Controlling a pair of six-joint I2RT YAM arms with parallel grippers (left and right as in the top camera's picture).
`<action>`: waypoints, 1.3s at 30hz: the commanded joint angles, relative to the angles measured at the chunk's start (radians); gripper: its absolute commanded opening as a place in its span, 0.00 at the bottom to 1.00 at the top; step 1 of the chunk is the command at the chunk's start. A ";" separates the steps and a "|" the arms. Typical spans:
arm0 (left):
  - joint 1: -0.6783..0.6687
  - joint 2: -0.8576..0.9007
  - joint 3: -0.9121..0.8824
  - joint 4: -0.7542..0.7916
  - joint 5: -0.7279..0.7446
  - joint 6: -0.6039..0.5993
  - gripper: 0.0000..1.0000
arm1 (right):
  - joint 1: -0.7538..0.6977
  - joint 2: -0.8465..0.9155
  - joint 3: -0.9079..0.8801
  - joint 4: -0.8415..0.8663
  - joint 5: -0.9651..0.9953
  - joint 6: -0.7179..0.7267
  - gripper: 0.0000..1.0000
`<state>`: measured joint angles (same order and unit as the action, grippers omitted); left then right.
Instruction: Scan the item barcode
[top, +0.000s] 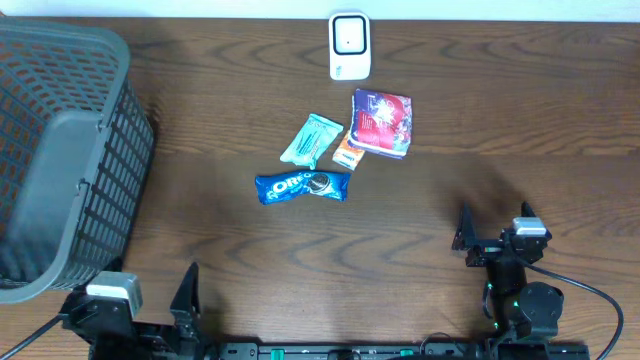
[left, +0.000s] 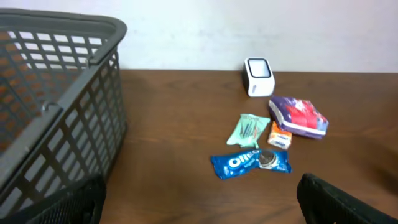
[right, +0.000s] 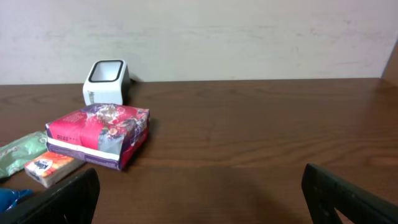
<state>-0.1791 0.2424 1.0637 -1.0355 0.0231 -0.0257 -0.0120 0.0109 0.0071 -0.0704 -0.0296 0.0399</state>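
Blue Oreo pack (top: 303, 186) lies on the wooden table (top: 520, 110), well apart from the white scanner (top: 349, 45). Left gripper (left: 200, 208) and right gripper (right: 202, 208) both gape wide, holding nothing.

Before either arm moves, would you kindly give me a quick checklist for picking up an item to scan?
1. Left gripper open and empty: ok.
2. Right gripper open and empty: ok.
3. Scanner upright at the far edge: ok, but a pack lies just in front of it.
4. Oreo pack lying apart from the other items: no.
5. Barcode on the Oreo pack visible: cannot tell.
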 joint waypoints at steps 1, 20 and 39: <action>-0.003 0.003 -0.054 0.055 -0.026 -0.002 0.98 | -0.013 -0.005 -0.002 -0.004 -0.002 -0.011 0.99; -0.003 0.009 -0.401 0.418 -0.084 0.000 0.98 | -0.013 -0.005 -0.002 -0.004 -0.002 -0.011 0.99; -0.003 0.018 -0.492 0.396 -0.121 -0.002 0.98 | -0.013 -0.005 -0.002 -0.004 -0.002 -0.011 0.99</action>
<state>-0.1787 0.2554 0.5705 -0.6025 -0.0853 -0.0257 -0.0120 0.0109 0.0071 -0.0704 -0.0296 0.0399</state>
